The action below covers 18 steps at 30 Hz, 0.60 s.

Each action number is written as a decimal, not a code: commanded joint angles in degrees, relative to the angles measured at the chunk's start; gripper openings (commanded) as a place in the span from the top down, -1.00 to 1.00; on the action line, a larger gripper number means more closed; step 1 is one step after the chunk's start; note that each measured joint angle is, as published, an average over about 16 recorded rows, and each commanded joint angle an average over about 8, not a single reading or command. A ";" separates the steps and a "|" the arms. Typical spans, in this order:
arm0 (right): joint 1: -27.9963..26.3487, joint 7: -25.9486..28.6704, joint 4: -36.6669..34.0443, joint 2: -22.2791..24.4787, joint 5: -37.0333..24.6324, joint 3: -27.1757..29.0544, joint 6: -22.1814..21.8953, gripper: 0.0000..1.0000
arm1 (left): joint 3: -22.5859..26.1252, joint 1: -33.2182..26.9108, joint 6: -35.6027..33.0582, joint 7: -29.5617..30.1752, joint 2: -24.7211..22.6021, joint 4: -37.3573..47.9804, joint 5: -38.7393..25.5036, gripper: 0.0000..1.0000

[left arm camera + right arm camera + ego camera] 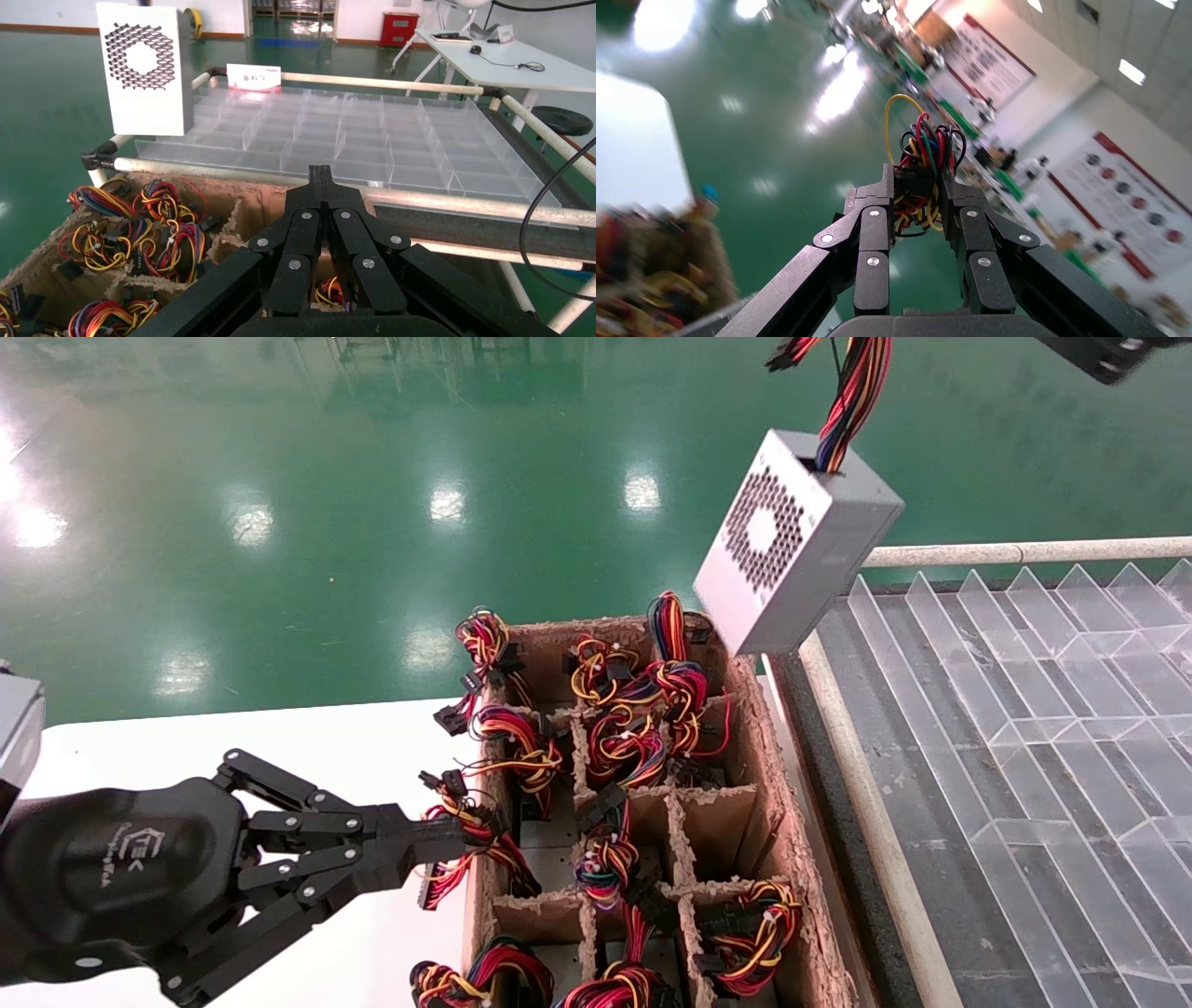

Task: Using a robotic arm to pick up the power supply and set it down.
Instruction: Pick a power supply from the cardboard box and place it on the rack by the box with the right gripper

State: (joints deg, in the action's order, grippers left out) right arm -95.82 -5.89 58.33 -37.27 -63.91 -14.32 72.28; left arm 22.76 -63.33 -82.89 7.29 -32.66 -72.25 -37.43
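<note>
The small silver-grey metal power supply [796,547] hangs tilted in the air from its red, yellow, orange and black wire bundle [852,393], with its perforated vent face turned toward the left and downward. It touches no surface: its lower corner hovers just above the far right corner of the brown pulp-card divider carton [792,859], beside the far left corner of the clear plastic compartment tray [1024,710]. The tray lies on a dark bed framed by pale tubes [1024,553] (the left wrist view shows the same box suspended before that tray's corner [145,69]).

The right gripper [921,193], black with jointed linkage fingers, sits at the top right edge of the head view, where only a sliver of it shows [1103,356]. Its own wrist view shows the fingers clamped on the wire bundle [923,147], with a black plug pinched between the tips and the coloured wires looping out beyond them.

The left gripper [461,840], black-palmed with a white logo, reaches from the near left over the white table [279,747]. Its fingertips are pressed together at the carton's left wall, among the coloured wires of the units stored there [633,719]. In the left wrist view the two fingers meet flat against each other [321,184], with nothing between them.
</note>
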 commanded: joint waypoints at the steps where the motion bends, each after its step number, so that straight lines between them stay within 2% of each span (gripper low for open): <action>1: -2.56 -2.69 -2.36 -1.42 -3.46 -1.24 -0.90 1.00 | 0.00 0.00 0.00 0.00 0.00 0.00 0.00 1.00; 10: -8.87 -14.43 -20.48 -8.80 -11.16 -4.59 -5.18 1.00 | 0.00 0.00 0.00 0.00 0.00 0.00 0.00 1.00; 18: -12.98 -23.20 -34.94 -12.45 -15.10 -6.28 -8.48 1.00 | 0.00 0.00 0.00 0.00 0.00 0.00 0.00 1.00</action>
State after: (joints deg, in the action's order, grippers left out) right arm -108.64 -28.78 24.08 -49.23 -78.61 -20.44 64.45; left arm 22.76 -63.33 -82.89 7.28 -32.66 -72.25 -37.43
